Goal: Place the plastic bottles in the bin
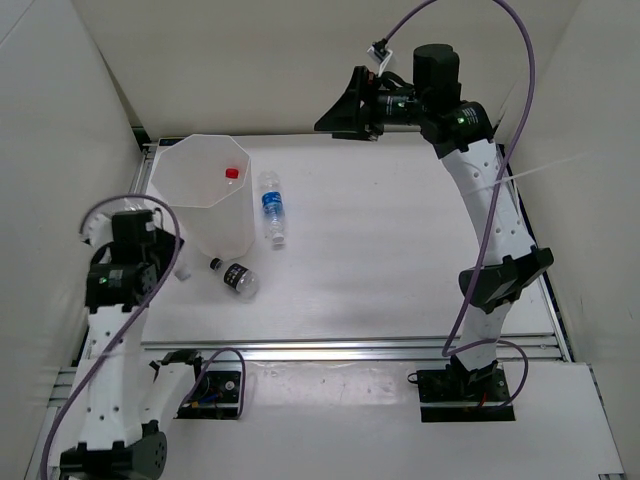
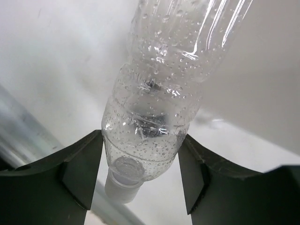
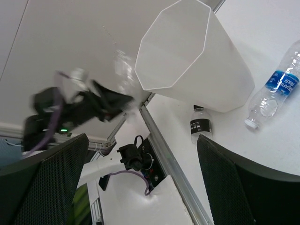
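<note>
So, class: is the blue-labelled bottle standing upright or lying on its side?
Lying on its side: the blue-labelled bottle rests flat along the table, outside and beside the bin.

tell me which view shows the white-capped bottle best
Left wrist: the white-capped bottle fills the frame, cap away from the camera, clamped in the left gripper. Right wrist gives only a blurred glimpse; top external barely shows it beside the bin.

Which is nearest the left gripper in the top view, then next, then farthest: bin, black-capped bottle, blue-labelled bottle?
1. Bin, right beside the left gripper and its clear bottle.
2. Black-capped bottle, lying just to the right.
3. Blue-labelled bottle, farther right, beside the bin.
</note>
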